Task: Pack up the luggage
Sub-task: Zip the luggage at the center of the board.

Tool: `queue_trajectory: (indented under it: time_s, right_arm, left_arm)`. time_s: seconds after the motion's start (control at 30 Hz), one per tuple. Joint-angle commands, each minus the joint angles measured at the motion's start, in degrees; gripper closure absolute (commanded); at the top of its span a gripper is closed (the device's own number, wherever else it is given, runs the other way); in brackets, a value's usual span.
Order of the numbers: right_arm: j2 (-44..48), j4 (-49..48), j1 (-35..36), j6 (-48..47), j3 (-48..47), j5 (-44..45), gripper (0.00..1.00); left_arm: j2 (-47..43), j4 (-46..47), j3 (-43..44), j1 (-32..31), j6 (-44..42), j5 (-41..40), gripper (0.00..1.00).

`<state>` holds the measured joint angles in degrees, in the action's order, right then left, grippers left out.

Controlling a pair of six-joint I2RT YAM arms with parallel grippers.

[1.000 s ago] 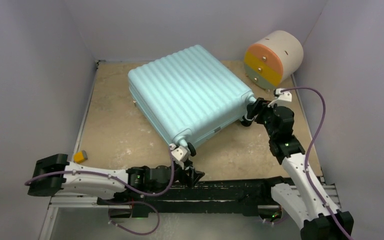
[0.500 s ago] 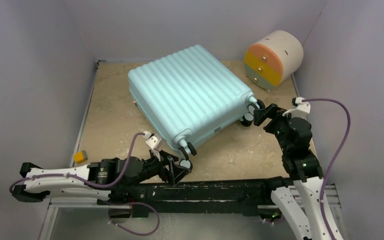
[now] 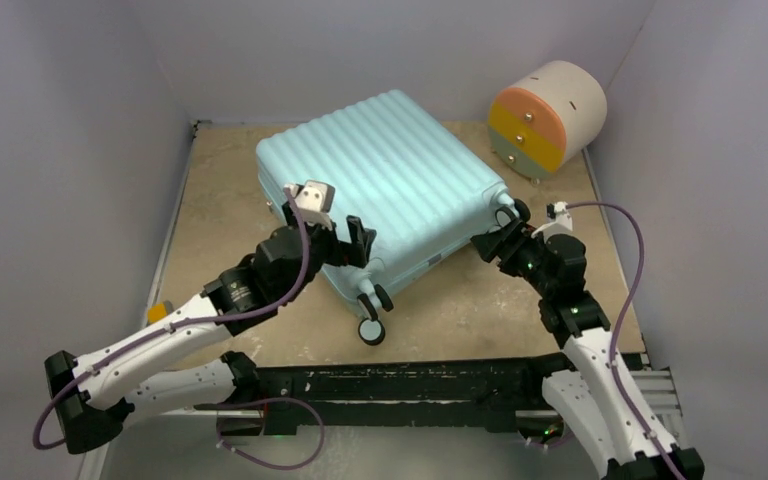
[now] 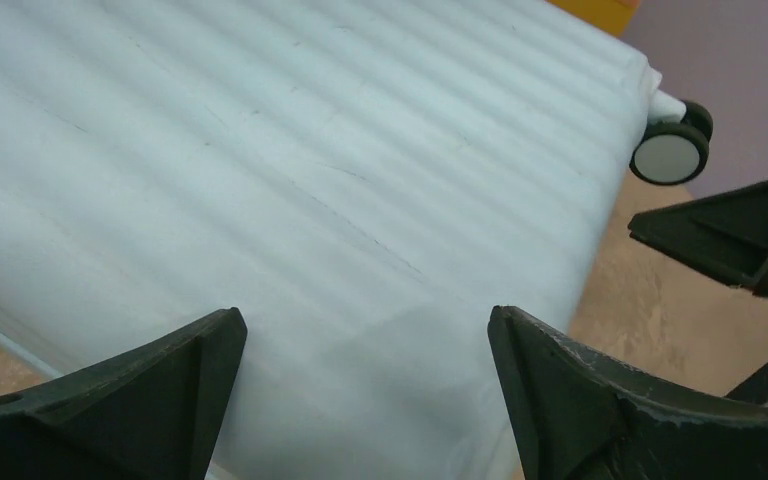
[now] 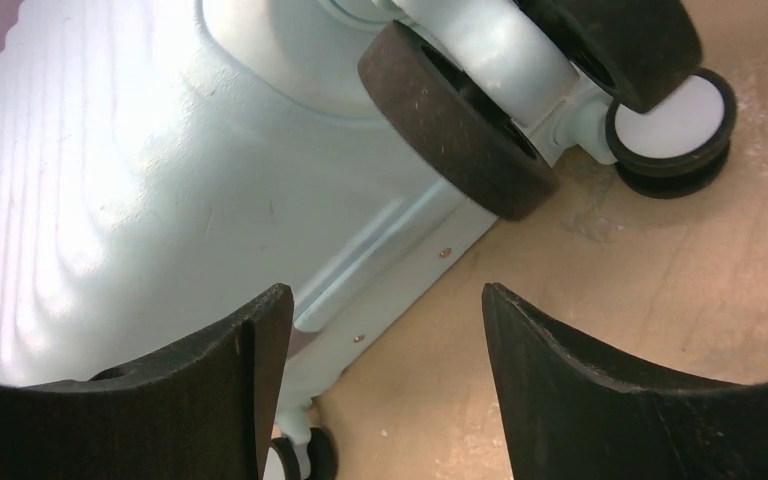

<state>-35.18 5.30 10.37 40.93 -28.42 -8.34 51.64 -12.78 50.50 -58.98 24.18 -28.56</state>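
In the top view, the luggage [image 3: 380, 190] lies closed and flat on the desk [image 3: 225, 250], towards the back and the middle, with its ribbed pale teal shell facing up. Its wheels [image 3: 371, 318] are on the near side that faces the arms. A round cream drawer unit [image 3: 550, 115] stands behind it at the right, apart from it. The left gripper [image 3: 358, 240] hangs over the near part of the shell with its jaws wide and holds nothing. The right gripper [image 3: 490, 246] is low at the near right corner of the luggage, just beside the corner wheel, also with wide jaws.

In the left wrist view, the ribbed shell fills almost the whole picture under the two dark fingers [image 4: 150, 400], which stand far from each other. At the upper right one wheel [image 4: 668, 155] shows, and near it the dark fingers of the right gripper.

In the right wrist view, the jaws are wide. Between the fingers [image 5: 600, 400] I see the edge of the luggage and bare desk. Two black wheels are above them. I cannot tell if the fingers touch the shell.
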Motion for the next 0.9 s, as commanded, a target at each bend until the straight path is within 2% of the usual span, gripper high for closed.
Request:
queue_trajectory:
  time_s: [0.0,0.13,0.37,0.6,0.73,0.87]
  right_arm:
    - [-5.9,-10.3,-0.2,2.5,-2.7,-3.4,0.28]
    - [-13.0,-15.5,-0.3,4.6,-3.1,-4.7,0.27]
    - [-24.7,-24.0,-0.2,5.4,-6.8,-7.8,0.28]
    - [-33.0,-25.3,2.0,1.7,-14.2,-9.1,0.3]
    - [-30.1,-22.9,4.7,-4.0,-13.7,-5.1,0.29]
    - [-20.6,-23.9,7.7,-9.6,-4.3,-3.2,0.28]
  left_arm:
    - [-1.4,5.5,-0.9,8.0,2.4,10.1,0.0]
    - [-2.8,6.0,-1.1,9.1,3.0,7.2,0.0]
    - [-4.6,1.6,-1.7,9.1,2.7,-0.7,0.0]
    - [-7.9,1.3,-3.5,9.1,3.5,-4.7,0.01]
    - [-7.5,1.0,-3.2,9.1,2.7,-4.9,0.01]
    - [-7.7,0.5,-3.1,9.1,2.9,-3.5,0.01]
